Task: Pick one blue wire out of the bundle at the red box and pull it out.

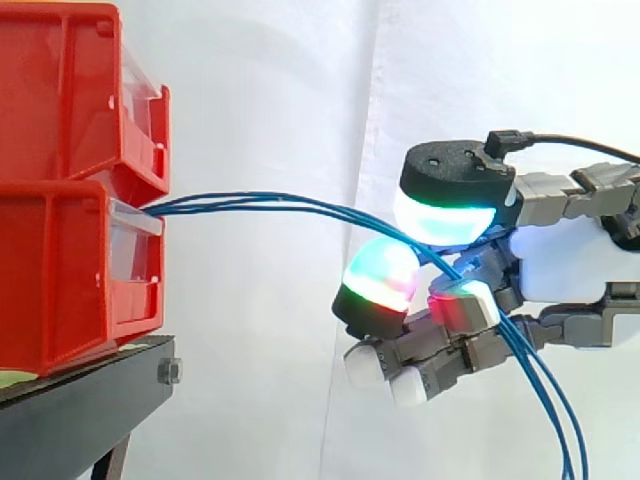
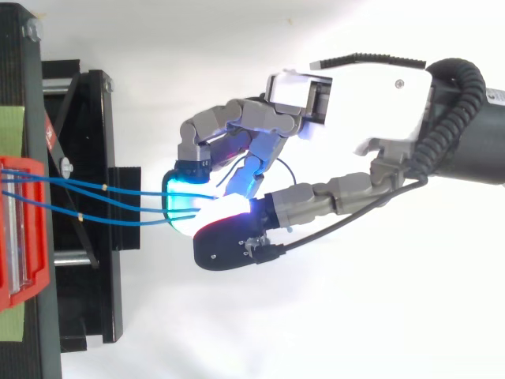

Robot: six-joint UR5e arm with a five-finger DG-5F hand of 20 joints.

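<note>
Side lvl, top down; share wires [image 1: 300, 205]

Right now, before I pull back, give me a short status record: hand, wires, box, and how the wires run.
hand: hand curled, pads closed on the blue wires
wires in the pinch: seemingly more than one; exact count unclear
wire origin: front of the lower red bin
wire run: gently arched from the bin to the hand, then hanging down past it
support: black stand under the stacked bins
</note>
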